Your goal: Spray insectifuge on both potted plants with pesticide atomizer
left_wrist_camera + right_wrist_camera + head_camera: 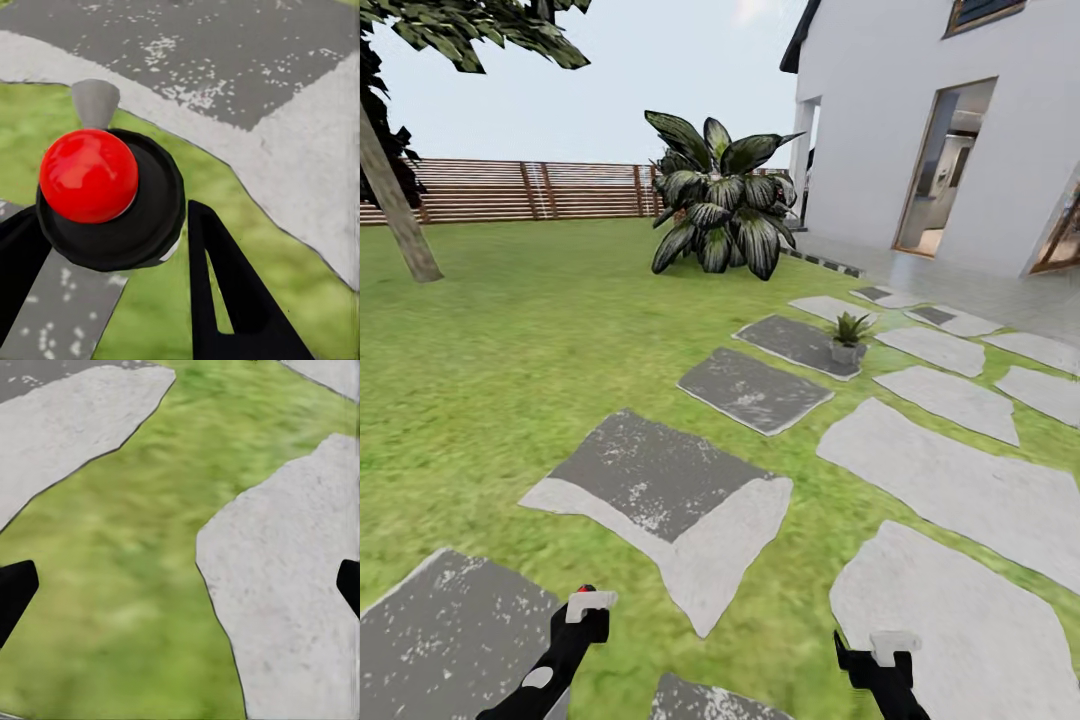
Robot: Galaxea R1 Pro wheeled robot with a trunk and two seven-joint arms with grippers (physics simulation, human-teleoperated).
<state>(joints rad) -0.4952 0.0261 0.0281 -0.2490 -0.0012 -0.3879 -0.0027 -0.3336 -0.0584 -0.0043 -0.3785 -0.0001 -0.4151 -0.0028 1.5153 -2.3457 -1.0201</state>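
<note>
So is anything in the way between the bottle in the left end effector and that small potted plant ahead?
Nothing visible: only green lawn and flat grey stepping stones lie between the red-topped black spray bottle and the small spiky green potted plant.

Count on site: one potted plant point(849, 337) in view, one large striped-leaf bush point(722, 195), one tree trunk point(395, 205), one slatted fence point(510, 190), one house point(950, 120). One pesticide atomizer point(105, 195). Two grippers: left point(582, 610), right point(880, 650). Over a dozen stepping stones point(660, 500).

L gripper point(112, 240) clamped on atomizer point(105, 195); R gripper point(180, 585) spread wide.
</note>
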